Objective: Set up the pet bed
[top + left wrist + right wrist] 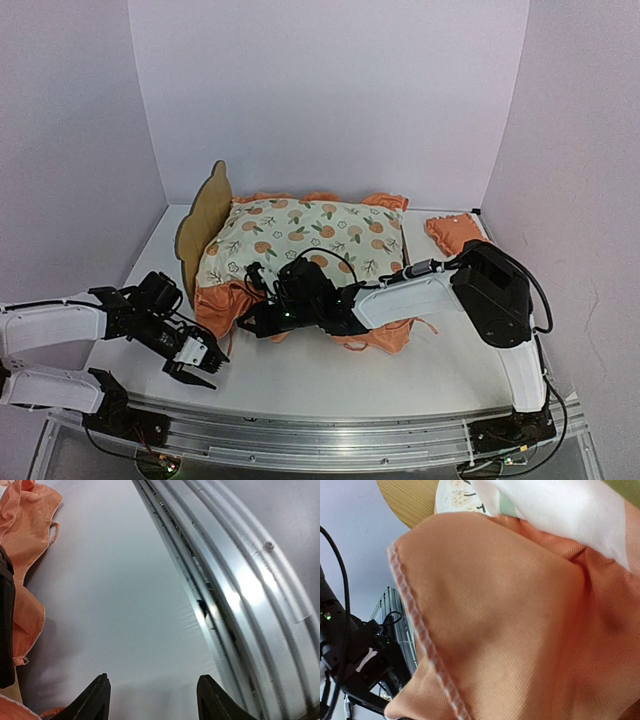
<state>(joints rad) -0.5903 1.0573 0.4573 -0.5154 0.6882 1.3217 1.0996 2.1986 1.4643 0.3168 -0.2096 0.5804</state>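
The pet bed's plywood headboard (205,225) stands at the left, and its edge shows in the right wrist view (410,500). The rest of the frame is hidden under the orange-print mattress pad (310,240). My right gripper (252,323) is at the pad's front-left corner, shut on the orange ruffle (510,620), which fills its wrist view and hides the fingers. My left gripper (195,365) (154,694) hovers open over bare table in front of the headboard, nothing between its fingertips (102,695). The ruffle's edge (25,530) lies beyond it, toward the bed.
A small orange pillow (455,232) lies on the table to the right of the bed. An aluminium rail (330,430) (240,595) runs along the near table edge, close to my left gripper. White walls enclose the back and sides.
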